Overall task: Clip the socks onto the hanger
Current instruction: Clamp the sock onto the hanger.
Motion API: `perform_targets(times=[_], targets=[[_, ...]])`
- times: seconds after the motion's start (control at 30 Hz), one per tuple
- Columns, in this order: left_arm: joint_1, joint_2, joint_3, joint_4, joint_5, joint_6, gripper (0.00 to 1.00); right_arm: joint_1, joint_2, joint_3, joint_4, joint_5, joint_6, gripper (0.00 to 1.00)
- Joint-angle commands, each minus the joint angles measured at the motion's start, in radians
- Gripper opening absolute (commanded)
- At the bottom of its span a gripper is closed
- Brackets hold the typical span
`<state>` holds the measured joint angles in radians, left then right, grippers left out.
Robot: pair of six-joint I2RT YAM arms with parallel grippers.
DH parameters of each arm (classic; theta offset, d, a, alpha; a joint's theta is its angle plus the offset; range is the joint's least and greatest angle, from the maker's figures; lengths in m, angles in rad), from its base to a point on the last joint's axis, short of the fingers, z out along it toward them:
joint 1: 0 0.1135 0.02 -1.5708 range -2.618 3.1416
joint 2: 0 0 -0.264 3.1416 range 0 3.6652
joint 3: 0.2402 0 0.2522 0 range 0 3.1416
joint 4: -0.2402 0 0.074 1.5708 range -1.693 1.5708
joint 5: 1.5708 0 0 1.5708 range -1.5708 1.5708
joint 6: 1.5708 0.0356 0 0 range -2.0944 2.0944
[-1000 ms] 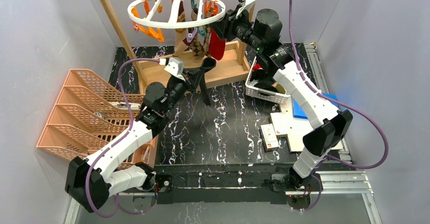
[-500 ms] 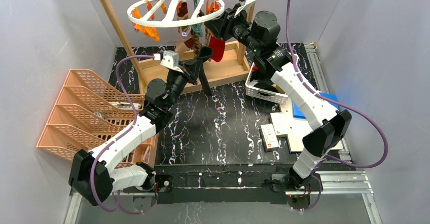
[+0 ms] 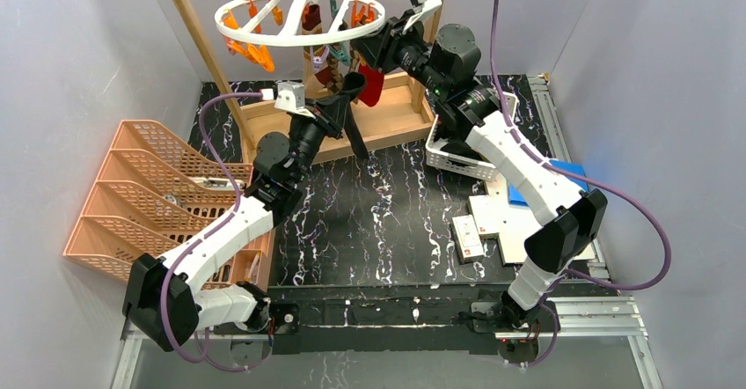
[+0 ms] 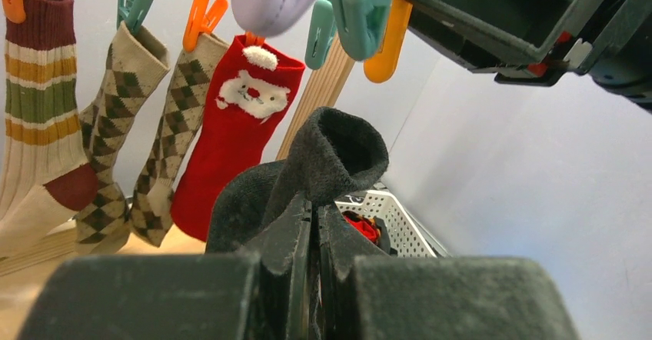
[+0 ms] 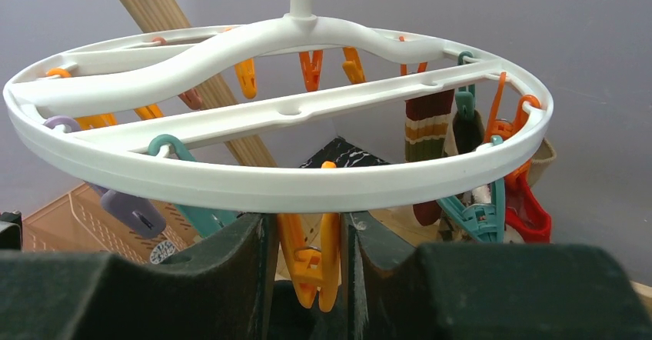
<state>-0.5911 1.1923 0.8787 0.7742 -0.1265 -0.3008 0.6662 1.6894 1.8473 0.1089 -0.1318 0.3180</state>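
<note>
While clamped in the left gripper point(image 4: 311, 240), the black sock point(image 4: 327, 159) stands upright, cuff gaping.

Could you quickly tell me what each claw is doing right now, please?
Left claw: shut on the black sock, raised beneath the hanger.
Right claw: closed around an orange clip on the hanger.

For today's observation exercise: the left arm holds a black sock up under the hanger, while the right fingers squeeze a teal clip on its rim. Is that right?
Not quite. The clip between the right fingers is orange, not teal, as the right wrist view shows. The rest holds: the left gripper grips a black sock raised beneath the hanger.
</note>
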Motion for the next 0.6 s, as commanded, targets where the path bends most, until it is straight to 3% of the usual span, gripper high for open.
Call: perform_targets(times=[0.0, 0.57], targets=[[-0.002, -0.001, 0.049, 0.046, -0.032, -0.021, 0.0, 0.012, -0.03, -0.003, 0.063, 0.036, 0.006, 0.01], [-0.002, 0.017, 0.072, 0.044, -0.076, -0.045, 0.0, 0.05, -0.028, -0.019, 0.076, 0.125, -0.035, 0.01]])
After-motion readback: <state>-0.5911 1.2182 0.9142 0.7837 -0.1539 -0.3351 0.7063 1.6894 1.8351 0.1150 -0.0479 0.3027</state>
